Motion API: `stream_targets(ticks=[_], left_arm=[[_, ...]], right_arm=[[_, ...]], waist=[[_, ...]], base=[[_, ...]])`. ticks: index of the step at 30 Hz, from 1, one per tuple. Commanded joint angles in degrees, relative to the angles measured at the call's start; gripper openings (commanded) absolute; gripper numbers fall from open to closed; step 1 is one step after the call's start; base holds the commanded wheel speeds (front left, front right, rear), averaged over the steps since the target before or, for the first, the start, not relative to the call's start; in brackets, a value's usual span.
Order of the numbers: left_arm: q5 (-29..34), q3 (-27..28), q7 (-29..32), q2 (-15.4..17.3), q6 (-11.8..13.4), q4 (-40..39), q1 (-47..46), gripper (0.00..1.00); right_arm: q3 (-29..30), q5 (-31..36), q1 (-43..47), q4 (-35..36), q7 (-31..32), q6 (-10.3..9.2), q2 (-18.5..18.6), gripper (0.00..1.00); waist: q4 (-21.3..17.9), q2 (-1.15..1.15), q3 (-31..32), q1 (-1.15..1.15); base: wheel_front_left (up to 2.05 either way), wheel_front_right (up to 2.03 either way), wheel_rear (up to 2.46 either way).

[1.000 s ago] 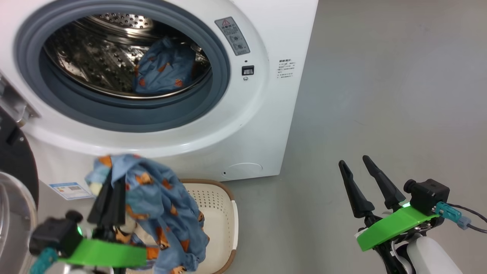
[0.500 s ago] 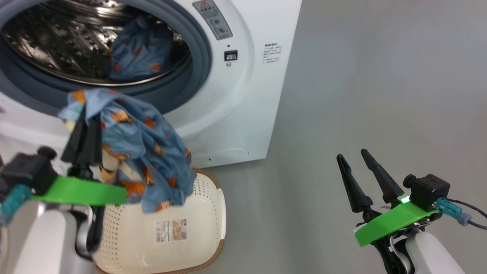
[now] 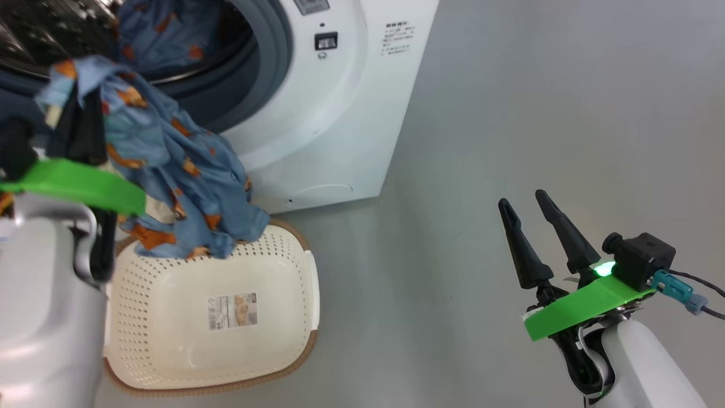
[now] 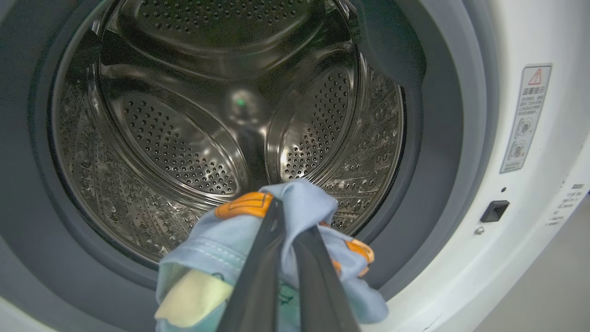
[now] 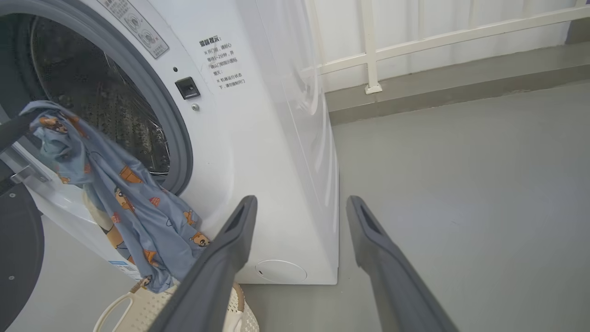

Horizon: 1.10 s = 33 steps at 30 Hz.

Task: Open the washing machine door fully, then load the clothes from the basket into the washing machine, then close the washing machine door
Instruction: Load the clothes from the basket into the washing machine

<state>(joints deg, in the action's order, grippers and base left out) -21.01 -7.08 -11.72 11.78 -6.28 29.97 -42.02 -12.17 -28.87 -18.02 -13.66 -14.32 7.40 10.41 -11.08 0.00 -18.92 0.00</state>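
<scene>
Light is bright, soft and even. The grey floor [image 3: 510, 113] carries only faint, diffuse shadows beside the washing machine [image 3: 317, 130] and the basket [image 3: 313, 306]. The machine's white front is not blown out. In the left wrist view the steel drum [image 4: 175, 152] throws hard highlights and a small green glint at its centre, while the left tool [image 4: 290, 221] and the clothes [image 4: 207, 258] around it soften toward the bottom edge. In the right wrist view the machine's glossy side shows pale glare, and the wide lens bows straight edges. The left forearm [image 3: 45, 317] looks blurred in the head view.

Laundry room: washing machine [image 3: 317, 124], basket [image 3: 164, 272]
</scene>
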Motion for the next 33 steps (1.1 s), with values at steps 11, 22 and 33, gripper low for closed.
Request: stream_targets(ticks=[11, 22, 33], left_arm=[[-0.32, 0.65, -1.61, 4.20, -0.71, 15.49, -15.06, 0.00], [2.81, -2.55, -2.37, 6.68, -0.84, 28.22, -28.61, 0.00], [6.47, -4.85, -3.23, 8.46, 0.14, 28.92, -38.86, 0.00]], right_arm=[[-1.59, 0.13, -2.89, 2.32, -0.68, 0.09, -1.44, 1.00], [-2.39, 0.01, -4.65, 3.27, -0.68, 0.09, -3.19, 1.00], [-2.55, -0.14, -5.49, 3.79, -0.68, 0.09, -4.59, 1.00]], waist=[[-4.44, 0.00, -7.41, 0.00], [-8.54, 0.00, -14.28, 0.00], [-11.59, 0.00, -18.25, 0.00]], base=[[0.00, 0.00, 0.00], [0.00, 0.00, 0.00], [0.00, 0.00, 0.00]])
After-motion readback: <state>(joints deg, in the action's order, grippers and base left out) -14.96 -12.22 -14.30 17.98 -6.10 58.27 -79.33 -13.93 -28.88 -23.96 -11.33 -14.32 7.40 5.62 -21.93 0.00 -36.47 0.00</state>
